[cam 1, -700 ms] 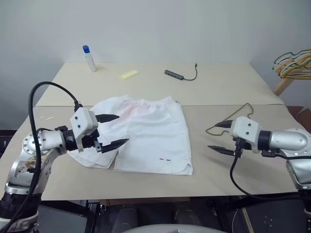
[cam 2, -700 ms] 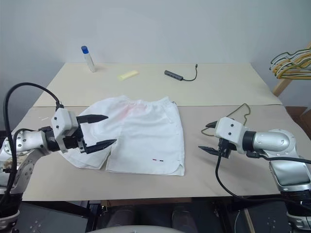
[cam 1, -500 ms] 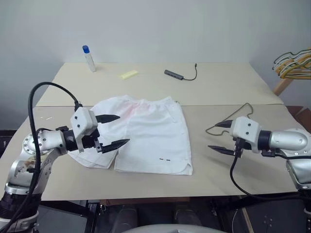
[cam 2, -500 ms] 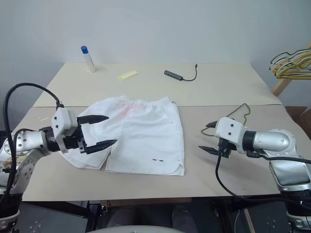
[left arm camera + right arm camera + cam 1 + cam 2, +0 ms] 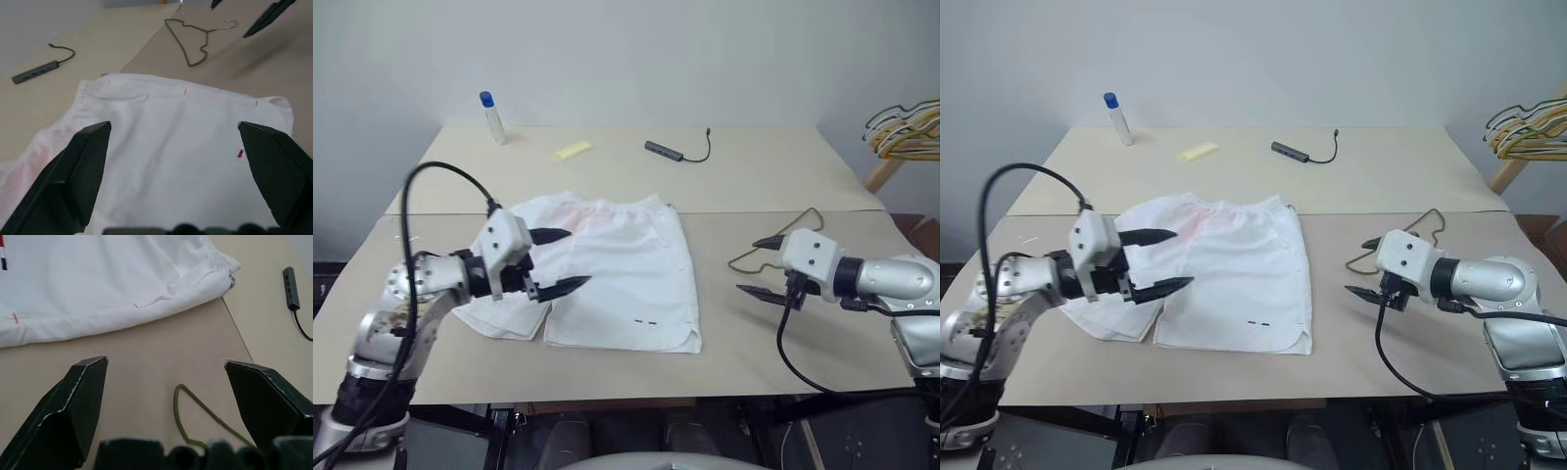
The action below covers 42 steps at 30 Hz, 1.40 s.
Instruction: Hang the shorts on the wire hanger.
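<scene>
Still at the approach stage, nothing picked up: white fabric shorts with a gathered elastic waistband (image 5: 607,269) lying flat on the near half of the beige table (image 5: 754,176), waistband toward the far side, tiny red and dark mark near the near-right hem; thin olive-green wire hanger (image 5: 195,39) lying flat on the table to the right of the shorts, well apart from them. Left gripper (image 5: 558,261) hovering over the left leg of the shorts, black fingers spread wide, empty, apparently not touching the cloth. Right gripper (image 5: 766,265) poised just above the hanger, jaws likewise spread wide and holding nothing, wire visible between the fingers (image 5: 73,406) in the right wrist view. Next, probably: lower the right onto the wire and pinch it, lower the left onto the fabric for a hold.
</scene>
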Each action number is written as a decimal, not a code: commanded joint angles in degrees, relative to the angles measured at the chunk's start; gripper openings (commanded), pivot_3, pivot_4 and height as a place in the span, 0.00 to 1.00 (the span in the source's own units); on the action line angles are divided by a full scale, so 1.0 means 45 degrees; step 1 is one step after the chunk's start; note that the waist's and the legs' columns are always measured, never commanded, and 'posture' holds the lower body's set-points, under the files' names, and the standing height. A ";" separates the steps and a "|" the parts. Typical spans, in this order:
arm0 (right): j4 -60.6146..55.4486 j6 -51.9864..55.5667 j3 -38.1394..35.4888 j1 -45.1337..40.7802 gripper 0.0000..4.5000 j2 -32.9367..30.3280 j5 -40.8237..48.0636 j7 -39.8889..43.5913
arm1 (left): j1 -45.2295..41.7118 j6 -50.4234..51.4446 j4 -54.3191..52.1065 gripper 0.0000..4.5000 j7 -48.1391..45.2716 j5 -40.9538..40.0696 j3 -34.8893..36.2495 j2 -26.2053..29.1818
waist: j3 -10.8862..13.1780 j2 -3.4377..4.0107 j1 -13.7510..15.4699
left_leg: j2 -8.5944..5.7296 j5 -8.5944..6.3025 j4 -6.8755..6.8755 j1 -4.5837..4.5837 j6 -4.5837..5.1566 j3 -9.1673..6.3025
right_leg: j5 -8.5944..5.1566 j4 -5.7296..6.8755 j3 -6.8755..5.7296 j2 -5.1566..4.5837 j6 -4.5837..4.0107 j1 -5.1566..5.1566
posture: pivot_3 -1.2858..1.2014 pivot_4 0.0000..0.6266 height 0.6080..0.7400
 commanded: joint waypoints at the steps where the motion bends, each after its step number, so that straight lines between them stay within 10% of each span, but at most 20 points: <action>1: -0.0877 0.0500 -0.0939 0.0478 0.99 -0.0082 -0.0020 -0.0747 | -0.0774 0.0213 0.0323 1.00 -0.0109 0.0263 -0.1200 -0.0695 | -0.0001 0.0001 0.0032 | -0.0001 0.0000 0.0002 0.0000 0.0000 0.0000 | 0.0000 0.0000 -0.0002 0.0000 0.0000 0.0002 | 0.50 0.00 1.00; 13: -0.2193 0.1313 -0.1376 0.1714 0.99 -0.0012 -0.0144 -0.1792 | -0.2677 -0.0237 0.1967 1.00 -0.0653 0.3618 -0.6363 -0.2669 | -0.0018 0.0024 -0.0736 | -0.0010 -0.0003 0.0038 -0.0008 0.0005 -0.0002 | -0.0001 -0.0002 0.0010 0.0002 0.0011 0.0016 | 0.48 0.00 1.00; 27: -0.2132 0.1400 -0.1179 0.1616 1.00 -0.0132 -0.0359 -0.1851 | -0.2908 -0.0515 0.3457 0.96 -0.1514 0.5797 -0.7700 -0.2367 | -0.0024 0.0034 -0.1031 | -0.0010 -0.0009 0.0040 -0.0008 0.0015 -0.0001 | -0.0007 -0.0009 0.0026 0.0006 0.0026 0.0015 | 0.48 0.00 1.00; 42: -0.1942 0.1618 -0.0704 0.1170 1.00 0.0045 -0.0656 -0.1970 | -0.2659 -0.0955 0.3836 0.01 -0.1310 0.6253 -0.7346 -0.1982 | -0.0069 0.0064 -0.1030 | -0.0008 -0.0010 0.0040 0.0010 0.0016 -0.0002 | -0.0004 -0.0005 0.0028 0.0008 0.0029 0.0033 | 0.49 0.00 1.00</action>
